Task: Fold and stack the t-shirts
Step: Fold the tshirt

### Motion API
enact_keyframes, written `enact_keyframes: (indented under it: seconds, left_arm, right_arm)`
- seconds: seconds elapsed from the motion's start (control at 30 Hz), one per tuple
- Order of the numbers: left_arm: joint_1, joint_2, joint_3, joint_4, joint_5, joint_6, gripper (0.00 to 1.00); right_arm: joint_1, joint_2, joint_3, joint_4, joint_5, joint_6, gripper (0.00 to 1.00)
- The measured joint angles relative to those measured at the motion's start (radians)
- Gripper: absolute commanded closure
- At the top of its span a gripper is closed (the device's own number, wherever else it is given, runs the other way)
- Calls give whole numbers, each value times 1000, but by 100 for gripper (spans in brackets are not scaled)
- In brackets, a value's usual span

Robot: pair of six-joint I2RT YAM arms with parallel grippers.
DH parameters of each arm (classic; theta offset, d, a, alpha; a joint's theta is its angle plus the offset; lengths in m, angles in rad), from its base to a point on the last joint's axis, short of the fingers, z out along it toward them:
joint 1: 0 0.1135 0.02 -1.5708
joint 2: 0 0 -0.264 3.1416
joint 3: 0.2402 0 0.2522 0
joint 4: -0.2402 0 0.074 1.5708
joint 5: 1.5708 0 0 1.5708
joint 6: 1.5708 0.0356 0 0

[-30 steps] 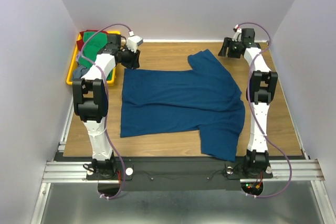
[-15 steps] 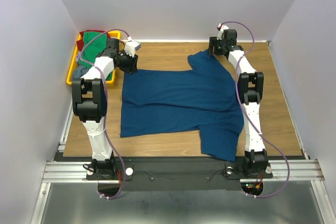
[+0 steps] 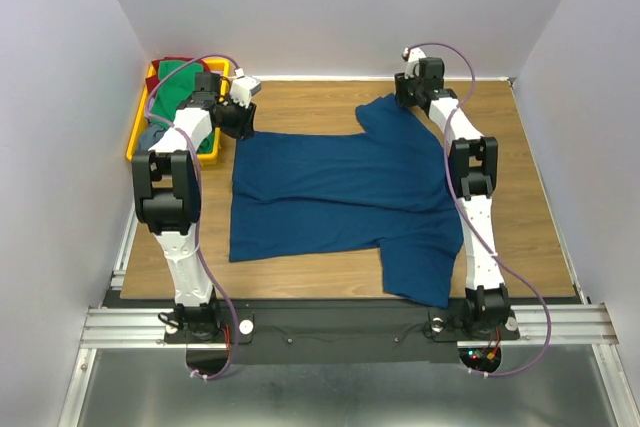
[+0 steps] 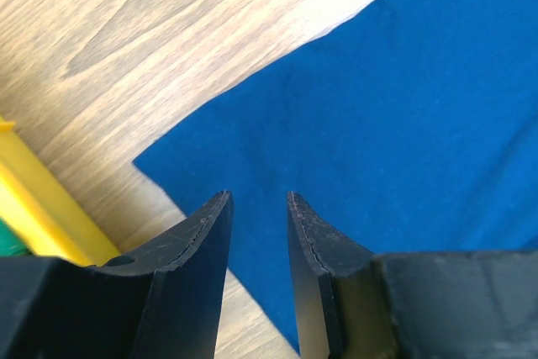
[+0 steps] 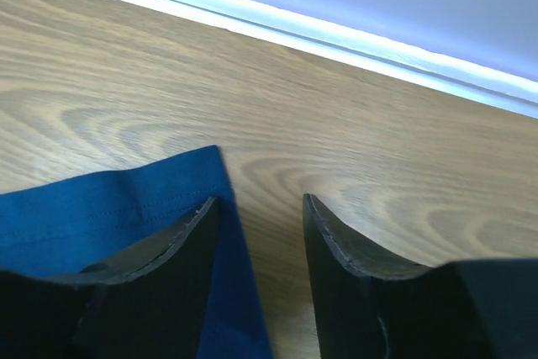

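At the shirt's [image 3: 340,187] far sleeve [image 5: 118,203], the right tool [image 5: 259,208] had just arrived, already closing; left tool [image 4: 256,199] part open; gripping was beginning.

Inspection finds a robotics laboratory test cell. Plain pale matte wall panels [image 3: 330,7] enclose a wood-grain laminate tabletop [image 3: 530,197] on three sides. A white-and-black jointed left arm [image 3: 170,197] and a matching right arm [image 3: 478,217] stand bolted to a slotted aluminium rail frame [image 3: 125,327] at the near edge. Thin purple cables [image 3: 445,45] loop along both arms.
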Motion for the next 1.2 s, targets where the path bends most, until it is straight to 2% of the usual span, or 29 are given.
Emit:
enact_keyframes:
  seconds: [0.03, 0.13, 0.17, 0.2, 0.5, 0.83, 1.2]
  left_arm:
    - [2, 0, 0, 0, -1, 0, 57]
    - [7, 0, 0, 0, -4, 2, 57]
    - [9, 0, 0, 0, -5, 3, 57]
    - [10, 0, 0, 0, -6, 3, 57]
    - [11, 30, 31, -24, -29, 5, 57]
    - [11, 116, 112, -32, -34, 3, 58]
    - [8, 144, 153, -29, -56, 2, 57]
  right_arm:
    - [5, -1, -7, 8, -1, -8, 55]
    - [14, -8, -29, 30, -12, -29, 75]
    - [17, -10, -35, 35, -16, -35, 95]
    - [18, -12, -41, 37, -23, -42, 99]
    - [26, -51, -98, 39, -21, -119, 100]
    - [-16, -55, -51, -60, -8, -92, 99]
    - [-34, -58, -51, -63, -13, -49, 99]
